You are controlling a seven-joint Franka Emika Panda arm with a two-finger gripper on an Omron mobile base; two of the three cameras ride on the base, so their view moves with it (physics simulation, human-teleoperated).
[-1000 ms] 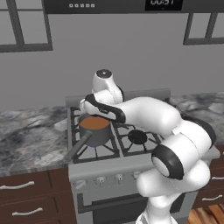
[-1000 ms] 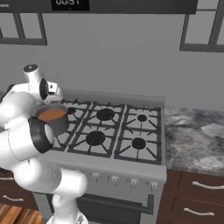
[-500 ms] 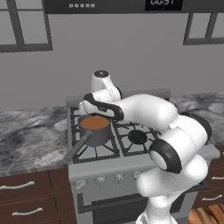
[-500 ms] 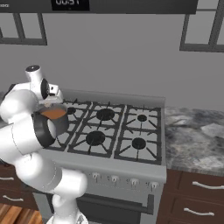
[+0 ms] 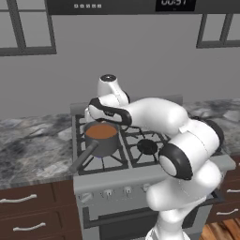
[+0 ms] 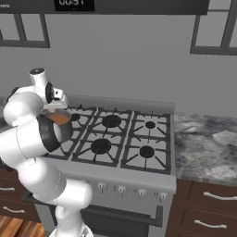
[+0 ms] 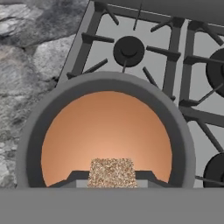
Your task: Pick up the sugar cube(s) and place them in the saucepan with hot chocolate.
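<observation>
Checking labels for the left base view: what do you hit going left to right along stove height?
Left counter → pan handle → saucepan → front centre burner → arm elbow → right counter.

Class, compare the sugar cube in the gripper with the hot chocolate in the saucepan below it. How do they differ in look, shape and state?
The sugar cube is speckled and grainy; the hot chocolate is a smooth, even orange-brown. The cube is small with square edges; the chocolate forms a wide round disc inside the saucepan. The cube is pinched between the gripper tips above the pan; the chocolate lies in it. Both are brownish in tone.
</observation>
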